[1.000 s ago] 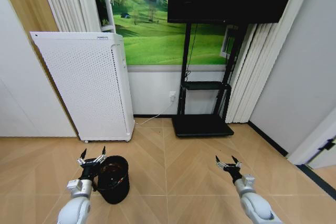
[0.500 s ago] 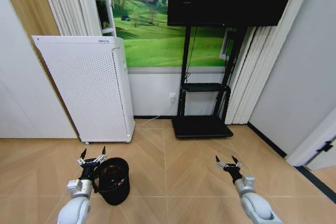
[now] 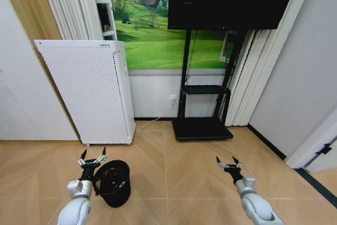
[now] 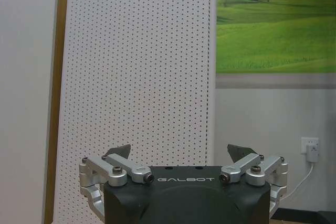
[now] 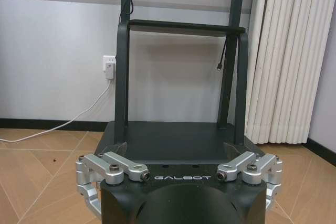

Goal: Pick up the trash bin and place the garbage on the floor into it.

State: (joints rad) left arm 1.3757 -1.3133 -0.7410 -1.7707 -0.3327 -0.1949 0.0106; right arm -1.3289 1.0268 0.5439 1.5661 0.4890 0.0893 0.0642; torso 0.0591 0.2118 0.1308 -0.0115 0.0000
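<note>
My left tool and right tool look identical: black bodies stamped GALBOT in pale letters, silver linkages with dark screws, black pointed fingertips. I see silver-grey rounded forearms behind both.

Bare floor lies open at 12 o'clock; the white appliance blocks 11 o'clock, the TV stand stands at 1 o'clock.

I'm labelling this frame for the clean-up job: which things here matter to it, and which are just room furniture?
Job: trash bin, standing on the floor beside the open left gripper; open right gripper, holding nothing.

Just there: white perforated appliance, TV stand, wall socket.
</note>
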